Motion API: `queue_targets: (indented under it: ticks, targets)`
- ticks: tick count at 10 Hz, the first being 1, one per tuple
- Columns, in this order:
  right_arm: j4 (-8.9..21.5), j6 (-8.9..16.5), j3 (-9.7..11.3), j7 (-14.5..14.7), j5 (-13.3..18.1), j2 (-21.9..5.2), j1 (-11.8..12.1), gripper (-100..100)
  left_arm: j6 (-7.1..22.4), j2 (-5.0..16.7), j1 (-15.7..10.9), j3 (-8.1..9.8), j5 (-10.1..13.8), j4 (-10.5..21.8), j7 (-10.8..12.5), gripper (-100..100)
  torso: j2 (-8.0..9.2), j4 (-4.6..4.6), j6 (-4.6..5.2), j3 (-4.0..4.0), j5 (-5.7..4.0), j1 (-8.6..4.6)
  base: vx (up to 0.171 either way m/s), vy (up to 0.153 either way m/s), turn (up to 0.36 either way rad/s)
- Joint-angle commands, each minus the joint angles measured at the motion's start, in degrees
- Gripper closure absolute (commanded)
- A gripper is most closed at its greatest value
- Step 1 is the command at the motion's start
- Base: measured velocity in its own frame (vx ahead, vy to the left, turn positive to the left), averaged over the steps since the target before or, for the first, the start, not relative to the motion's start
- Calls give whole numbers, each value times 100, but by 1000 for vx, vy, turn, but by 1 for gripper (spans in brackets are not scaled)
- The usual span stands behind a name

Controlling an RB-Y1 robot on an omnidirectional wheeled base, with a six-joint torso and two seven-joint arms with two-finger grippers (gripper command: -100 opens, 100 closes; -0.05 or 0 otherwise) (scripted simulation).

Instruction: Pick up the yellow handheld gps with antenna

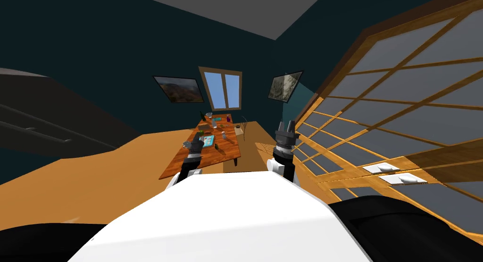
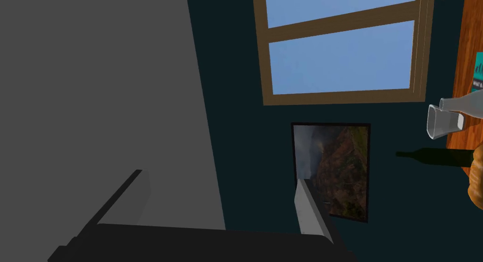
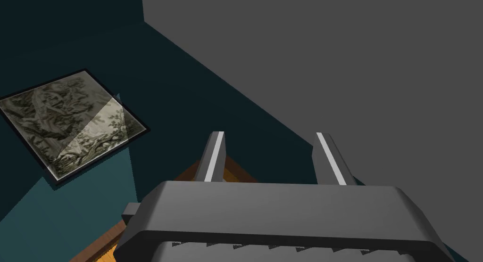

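Note:
A long wooden table (image 1: pixel 189 160) stands ahead of me with several small things scattered on it. They are too small in the head view for me to pick out a yellow GPS among them. My left gripper (image 1: pixel 194 143) hovers over the table's near left part, raised and open (image 2: pixel 221 198) with nothing between its fingers. An orange rounded thing (image 2: pixel 476 179) shows at the table's edge in the left wrist view; I cannot tell what it is. My right gripper (image 1: pixel 286 126) is held up to the right of the table, open (image 3: pixel 272 153) and empty.
On the table lie a teal flat item (image 1: pixel 208 140), a dark green bottle (image 2: pixel 434 156) and a clear glass (image 2: pixel 441 121). A chair (image 1: pixel 243 127) stands at the table's far right. A wooden lattice wall (image 1: pixel 401 108) runs along the right, and dark furniture (image 1: pixel 47 127) along the left.

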Motion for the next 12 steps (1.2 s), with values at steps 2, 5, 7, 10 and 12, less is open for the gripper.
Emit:
queue_targets:
  ticks: [2,5,7,10,12]
  targets:
    - [0,0,0,0,0,0,-1,0,114,96,-113,37,5,393,-59,-100,-2,0,3,-1,0,-1,-10,-31,-113]
    - [0,0,0,0,0,0,0,0,357,271,-260,74,7,850,-191,-100,-2,0,0,-1,0,0,-8,-34,-139]
    - [0,0,0,0,0,0,0,0,491,367,-340,92,10,1216,-261,-100,-3,-1,0,-2,1,1,-9,-32,-131]
    - [0,0,0,0,0,0,0,0,631,466,-425,109,14,1636,-334,-100,-3,-1,-2,-2,1,7,-6,-21,-85]
    - [0,0,0,0,0,0,-1,0,778,569,-515,126,19,2019,-408,-100,-2,0,4,-1,0,-2,-11,-38,-222]
